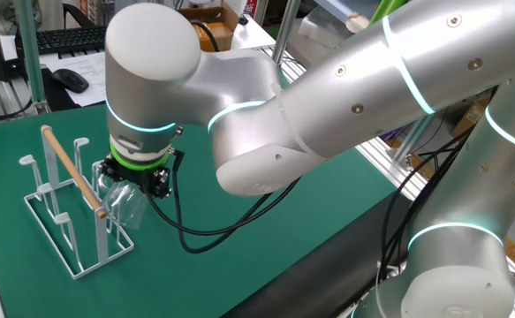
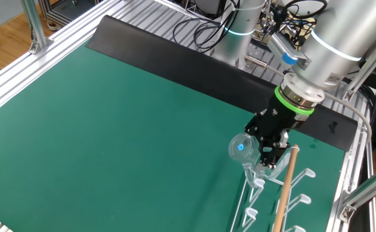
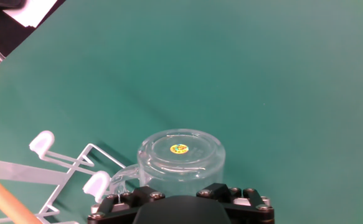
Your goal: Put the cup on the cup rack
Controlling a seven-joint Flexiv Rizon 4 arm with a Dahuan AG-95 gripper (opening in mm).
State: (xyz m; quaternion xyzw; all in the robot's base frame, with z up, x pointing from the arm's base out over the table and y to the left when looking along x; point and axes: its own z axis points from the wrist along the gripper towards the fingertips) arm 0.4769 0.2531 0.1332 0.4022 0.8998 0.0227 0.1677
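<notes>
White wire cup rack on the left, pale wooden rod across its top, standing on the smooth green bench. Right beside it, the black pincer clamps the clear, thick-based glass cup, tilted over the rack's near pegs.

One fixed view sits high above the bench, facing across the green mat toward desks. The other fixed view looks down from high on the opposite side. The hand view points straight down, very near. All share the rack's end.
</notes>
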